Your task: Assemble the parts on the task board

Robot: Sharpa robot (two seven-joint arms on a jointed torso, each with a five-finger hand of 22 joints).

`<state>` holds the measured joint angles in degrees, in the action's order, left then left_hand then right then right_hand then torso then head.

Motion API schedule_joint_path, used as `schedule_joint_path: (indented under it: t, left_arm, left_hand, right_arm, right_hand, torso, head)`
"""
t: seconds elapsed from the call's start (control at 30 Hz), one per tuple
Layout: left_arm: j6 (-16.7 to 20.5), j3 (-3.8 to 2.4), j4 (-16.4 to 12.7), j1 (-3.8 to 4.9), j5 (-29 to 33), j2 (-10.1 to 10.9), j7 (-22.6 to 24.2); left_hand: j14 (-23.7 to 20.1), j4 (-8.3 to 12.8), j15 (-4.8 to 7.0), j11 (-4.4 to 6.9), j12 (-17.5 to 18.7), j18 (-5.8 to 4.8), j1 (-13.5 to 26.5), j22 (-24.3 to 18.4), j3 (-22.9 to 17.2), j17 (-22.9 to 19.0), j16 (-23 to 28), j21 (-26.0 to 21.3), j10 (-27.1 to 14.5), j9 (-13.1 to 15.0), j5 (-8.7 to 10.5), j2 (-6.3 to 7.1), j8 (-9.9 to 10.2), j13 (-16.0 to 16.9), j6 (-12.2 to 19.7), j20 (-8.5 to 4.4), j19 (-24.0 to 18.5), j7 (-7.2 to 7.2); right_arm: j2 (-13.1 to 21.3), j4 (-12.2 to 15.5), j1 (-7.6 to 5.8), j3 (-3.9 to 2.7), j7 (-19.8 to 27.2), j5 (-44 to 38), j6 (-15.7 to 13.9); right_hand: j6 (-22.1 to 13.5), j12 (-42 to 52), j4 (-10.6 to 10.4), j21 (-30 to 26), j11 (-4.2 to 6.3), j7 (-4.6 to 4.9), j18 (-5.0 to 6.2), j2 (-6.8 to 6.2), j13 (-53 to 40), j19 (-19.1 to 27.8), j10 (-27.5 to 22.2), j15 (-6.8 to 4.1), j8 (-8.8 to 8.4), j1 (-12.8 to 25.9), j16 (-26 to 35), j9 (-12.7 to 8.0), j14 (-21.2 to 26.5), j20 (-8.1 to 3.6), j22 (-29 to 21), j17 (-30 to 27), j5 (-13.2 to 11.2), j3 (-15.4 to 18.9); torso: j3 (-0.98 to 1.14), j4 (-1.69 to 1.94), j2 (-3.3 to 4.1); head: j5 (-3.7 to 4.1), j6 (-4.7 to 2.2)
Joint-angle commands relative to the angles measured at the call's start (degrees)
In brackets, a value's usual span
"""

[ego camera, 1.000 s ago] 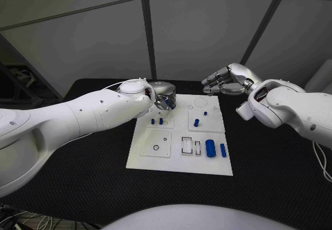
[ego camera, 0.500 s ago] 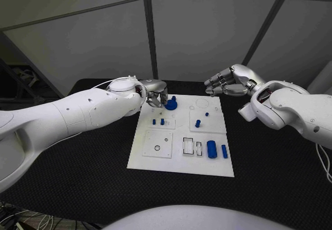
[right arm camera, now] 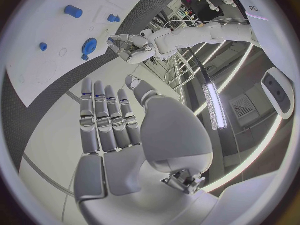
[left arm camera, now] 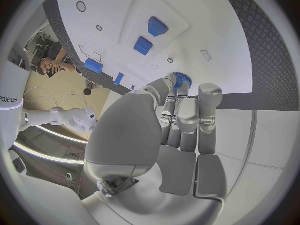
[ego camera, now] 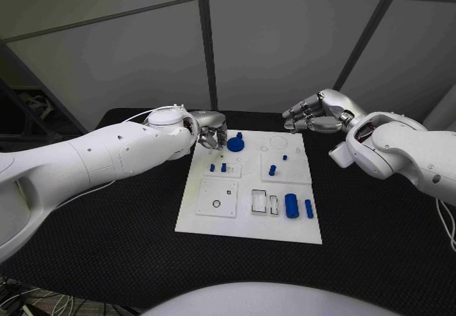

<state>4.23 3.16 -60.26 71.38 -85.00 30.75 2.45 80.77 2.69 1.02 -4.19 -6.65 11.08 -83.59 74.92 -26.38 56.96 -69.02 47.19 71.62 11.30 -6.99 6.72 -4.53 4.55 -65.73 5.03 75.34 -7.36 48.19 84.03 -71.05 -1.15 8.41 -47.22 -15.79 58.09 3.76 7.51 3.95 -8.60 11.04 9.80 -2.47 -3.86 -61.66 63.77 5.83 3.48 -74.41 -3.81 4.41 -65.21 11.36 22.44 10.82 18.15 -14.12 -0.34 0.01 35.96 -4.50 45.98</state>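
The white task board [ego camera: 249, 220] lies mid-table. A round blue gear-like part [ego camera: 234, 143] stands at its far left corner, also seen as the gear [left arm camera: 181, 79] past my left fingertips and as the gear [right arm camera: 89, 46]. My left hand [ego camera: 211, 131] hovers just left of it, fingers apart, holding nothing. Two small blue pegs [ego camera: 217, 167] stand in front of the gear, and another peg [ego camera: 272, 170] stands in the right plate. A thick blue cylinder [ego camera: 290, 205] and a thinner one [ego camera: 308, 209] lie near the right edge. My right hand [ego camera: 313, 113] hangs empty beyond the far right corner.
Rectangular slots [ego camera: 257, 201] and a round hole [ego camera: 215, 203] show on the board's near half. Black table [ego camera: 114, 230] surrounds the board on all sides. Grey wall panels stand behind the table's far edge.
My left hand has drawn back to the left off the board's far corner, uncovering the blue gear, which now stands free. The right hand has barely moved.
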Motion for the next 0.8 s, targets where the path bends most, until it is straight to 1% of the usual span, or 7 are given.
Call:
schedule_joint_path:
  t: [0.03, 0.23, 0.47, 0.67, 0.8]
  left_arm:
    - [-1.06, -0.07, -0.26, 0.08, 0.46, 0.22, -0.36]
    - [-1.9, -0.06, -0.67, 0.07, 0.87, 0.45, -0.11]
    - [-2.41, -0.05, -0.76, -0.05, 1.18, 0.33, 0.06]
    - [-3.14, -0.04, -0.57, -0.5, 1.25, 0.13, 0.11]
    - [-3.46, -0.04, -0.53, -0.7, 1.26, 0.09, 0.1]
  left_hand:
    - [-0.05, 0.02, 0.0, 0.76, -0.16, -3.65, 0.64, 5.27, 0.3, -0.06, 0.26, -0.26, 0.97, -0.06, -0.08, -0.01, -0.17, -0.06, -0.39, 0.0, -0.04, -0.01]
    - [-0.07, -0.01, -0.01, 0.76, -0.14, -3.66, 0.74, 5.25, 0.35, -0.18, 0.34, -0.27, 0.95, -0.08, -0.01, -0.03, -0.14, -0.07, -0.4, 0.0, -0.05, 0.0]
    - [-0.08, -0.03, -0.01, 0.77, -0.12, -3.64, 0.79, 5.21, 0.38, -0.27, 0.39, -0.41, 0.94, -0.09, 0.04, -0.05, -0.12, -0.08, -0.39, 0.01, -0.1, 0.01]
    - [-0.11, -0.03, -0.02, 0.77, -0.1, -3.63, 0.85, 5.19, 0.42, -0.4, 0.47, -0.45, 0.92, -0.12, 0.14, -0.06, -0.09, -0.09, -0.38, 0.02, -0.12, 0.02]
    - [-0.11, -0.03, -0.02, 0.77, -0.1, -3.63, 0.85, 5.19, 0.42, -0.4, 0.47, -0.45, 0.92, -0.12, 0.14, -0.06, -0.09, -0.09, -0.38, 0.02, -0.12, 0.02]
  right_arm:
    - [-0.09, -0.01, -0.12, -0.04, 0.74, -0.07, 0.35]
    - [-0.17, -0.08, -0.12, -0.04, 0.76, -0.07, 0.37]
    - [-0.29, -0.16, -0.12, -0.04, 0.77, -0.07, 0.43]
    - [-0.31, -0.19, -0.11, -0.04, 0.77, -0.07, 0.46]
    - [-0.31, -0.2, -0.11, -0.04, 0.78, -0.07, 0.47]
  right_hand:
    - [0.04, -0.04, -0.34, -0.25, 0.2, -0.12, 0.29, 0.04, 0.09, -0.41, -0.28, 0.25, 0.17, -0.22, 0.21, -0.07, -0.13, 0.05, -0.05, -0.05, 0.38, 0.1]
    - [0.04, -0.04, -0.34, -0.25, 0.2, -0.12, 0.29, 0.04, 0.09, -0.41, -0.28, 0.25, 0.17, -0.22, 0.21, -0.07, -0.13, 0.05, -0.05, -0.05, 0.38, 0.1]
    - [0.02, -0.05, -0.36, -0.25, 0.2, -0.13, 0.29, 0.02, 0.09, -0.41, -0.29, 0.25, 0.16, -0.24, 0.22, -0.07, -0.14, 0.05, -0.1, -0.08, 0.39, 0.08]
    - [0.02, -0.05, -0.36, -0.25, 0.2, -0.13, 0.29, 0.02, 0.09, -0.41, -0.29, 0.25, 0.16, -0.24, 0.22, -0.07, -0.14, 0.05, -0.1, -0.08, 0.39, 0.08]
    - [0.02, -0.05, -0.36, -0.25, 0.2, -0.13, 0.29, 0.02, 0.09, -0.41, -0.29, 0.25, 0.16, -0.24, 0.22, -0.07, -0.14, 0.05, -0.1, -0.08, 0.39, 0.08]
  torso:
    - [0.04, -0.03, 0.02]
    - [0.08, 0.01, 0.03]
    - [0.03, -0.03, 0.0]
    - [0.02, -0.07, 0.0]
    - [0.03, -0.02, 0.01]
  head:
    - [-0.03, 0.06]
    - [-0.13, 0.16]
    - [-0.16, 0.15]
    - [-0.1, 0.21]
    - [-0.03, 0.25]
